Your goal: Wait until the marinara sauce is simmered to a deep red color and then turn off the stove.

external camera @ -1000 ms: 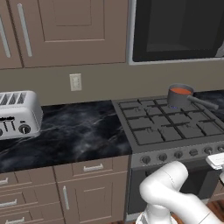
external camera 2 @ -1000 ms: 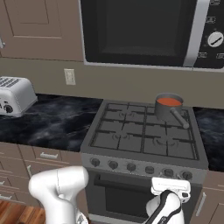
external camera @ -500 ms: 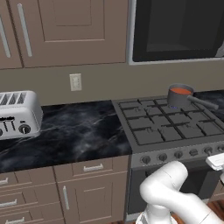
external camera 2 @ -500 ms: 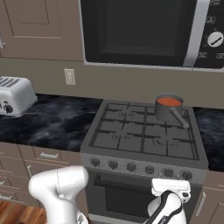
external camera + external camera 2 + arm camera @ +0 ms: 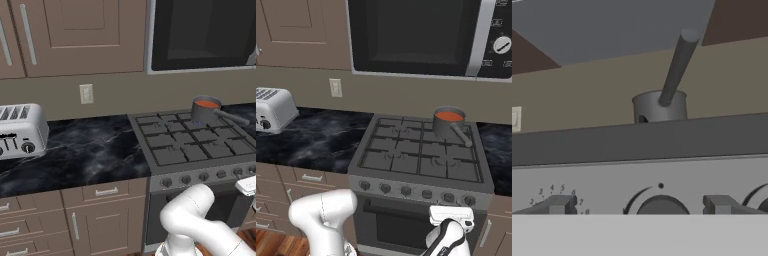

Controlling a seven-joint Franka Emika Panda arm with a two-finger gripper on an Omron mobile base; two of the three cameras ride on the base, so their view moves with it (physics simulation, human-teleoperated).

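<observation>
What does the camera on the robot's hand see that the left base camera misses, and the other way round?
The hand view alone sits low before the stove, close enough to read the numbers printed around a knob, and it looks up at the saucepan from below its rim. The left base view alone looks down on the red marinara sauce, the toaster and the dark counter. Both show the stove's front panel, its knobs and the long-handled saucepan.

Ahead of me a dark marbled counter [image 5: 95, 150] runs along a beige wall [image 5: 120, 95] with a pale outlet [image 5: 86, 93]. Brown cabinets [image 5: 80, 35] hang above, brown drawers [image 5: 75, 220] sit below. A silver toaster [image 5: 20, 131] stands at the counter's left, and a black-windowed microwave [image 5: 416, 35] hangs overhead.
</observation>
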